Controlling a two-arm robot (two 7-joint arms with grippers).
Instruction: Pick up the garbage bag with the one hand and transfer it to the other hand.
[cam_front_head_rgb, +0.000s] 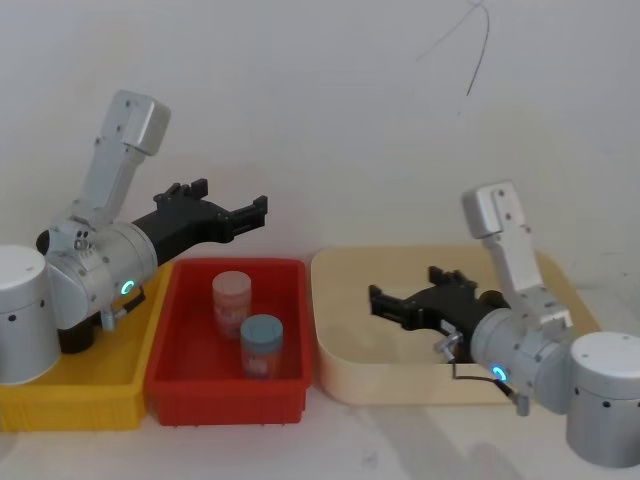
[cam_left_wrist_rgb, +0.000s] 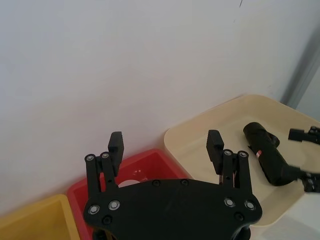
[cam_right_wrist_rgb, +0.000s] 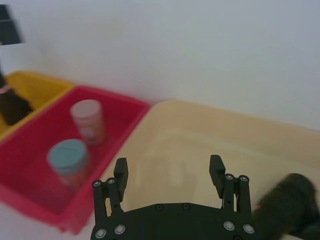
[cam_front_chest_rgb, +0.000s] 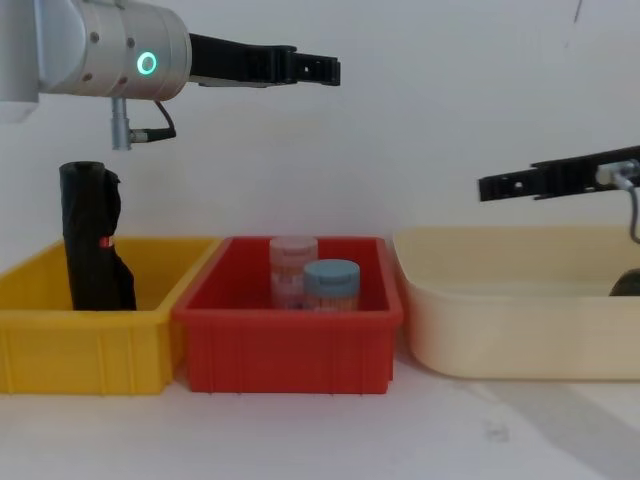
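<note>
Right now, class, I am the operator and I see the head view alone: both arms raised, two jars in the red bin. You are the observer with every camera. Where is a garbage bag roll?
Observer: An upright black roll stands in the yellow bin, below the left arm.
Operator: Is that the only one?
Observer: No. A second black roll lies on its side in the cream tray.
Operator: Are the fingers open?
Observer: Yes. The left gripper and the right gripper are both open, with nothing between the fingers.
</note>
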